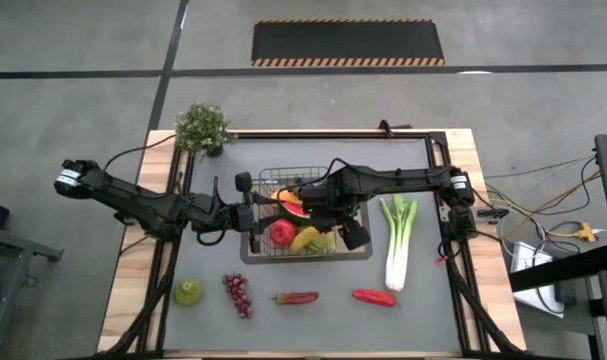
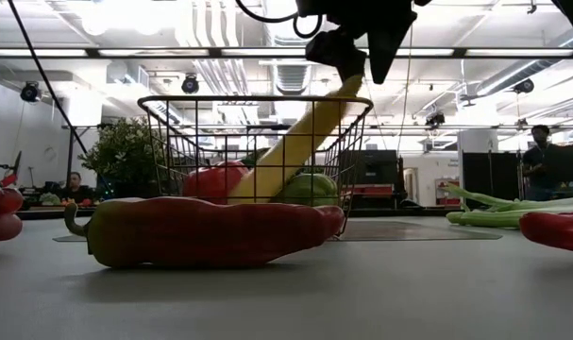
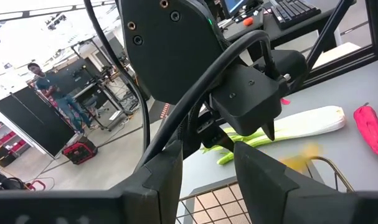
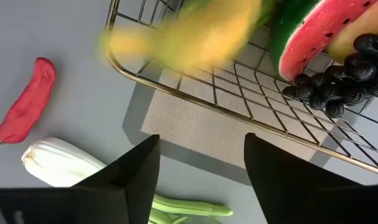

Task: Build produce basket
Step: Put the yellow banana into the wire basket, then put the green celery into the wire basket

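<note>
The dark wire basket [image 1: 266,183] stands mid-table on the grey mat. In it are a red apple [image 1: 282,233], a watermelon slice [image 4: 307,37], dark grapes [image 4: 338,81] and a banana [image 2: 295,146] with its upper end above the basket's right rim. My right gripper [image 4: 201,146] is open and empty just above the banana's upper end, over the basket's near right corner. My left gripper [image 3: 207,152] is open high above the basket's left side. A leek [image 1: 398,240], two red peppers [image 1: 296,297] [image 1: 373,296], purple grapes [image 1: 238,293] and a green apple [image 1: 188,292] lie on the mat.
A potted plant [image 1: 203,127] stands at the table's far left corner. The leek lies right of the basket, and the loose produce lies in a row near the front edge. In the low view the nearer pepper [image 2: 201,231] lies in front of the basket. People show in the room behind.
</note>
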### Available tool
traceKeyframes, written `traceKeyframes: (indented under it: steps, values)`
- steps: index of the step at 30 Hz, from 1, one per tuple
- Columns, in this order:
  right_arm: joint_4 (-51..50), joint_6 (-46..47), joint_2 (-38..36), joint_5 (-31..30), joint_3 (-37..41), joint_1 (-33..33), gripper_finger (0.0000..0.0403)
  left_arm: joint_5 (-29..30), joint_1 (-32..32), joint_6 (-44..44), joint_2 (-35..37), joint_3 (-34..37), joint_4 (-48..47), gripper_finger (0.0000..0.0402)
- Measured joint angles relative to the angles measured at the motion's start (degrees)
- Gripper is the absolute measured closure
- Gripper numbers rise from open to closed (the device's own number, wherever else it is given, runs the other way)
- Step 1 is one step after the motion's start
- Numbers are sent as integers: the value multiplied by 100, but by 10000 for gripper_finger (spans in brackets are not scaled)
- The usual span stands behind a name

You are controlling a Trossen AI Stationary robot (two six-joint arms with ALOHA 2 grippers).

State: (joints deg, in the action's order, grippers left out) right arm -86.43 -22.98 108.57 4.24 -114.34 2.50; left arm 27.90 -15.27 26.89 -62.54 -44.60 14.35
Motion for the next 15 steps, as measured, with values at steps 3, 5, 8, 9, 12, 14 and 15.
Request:
traceKeyframes:
  steps: [3, 5, 8, 9, 12, 14, 15]
  values:
    - [4, 43, 0, -99, -29, 2, 180, 0, 0, 0, 0, 0, 0, 274]
    - [7, 60, 0, -179, -62, 2, 178, 0, 0, -1, 0, 0, 0, 274]
    - [-79, 169, 0, -287, -155, 0, 179, 0, 0, -2, -2, 0, -3, 274]
    - [-113, 255, 0, -285, -205, 0, 179, 1, 0, -3, -2, 0, -19, 274]
    - [-310, 508, -43, -286, -347, 0, 184, 2, 2, -42, -4, 0, -42, 274]
    - [-354, 695, -149, -286, -369, 0, 188, 2, 1, -98, -4, 0, -42, 274]
    - [-350, 784, -225, -287, -368, 0, 190, 1, 0, -102, -4, 0, -42, 274]
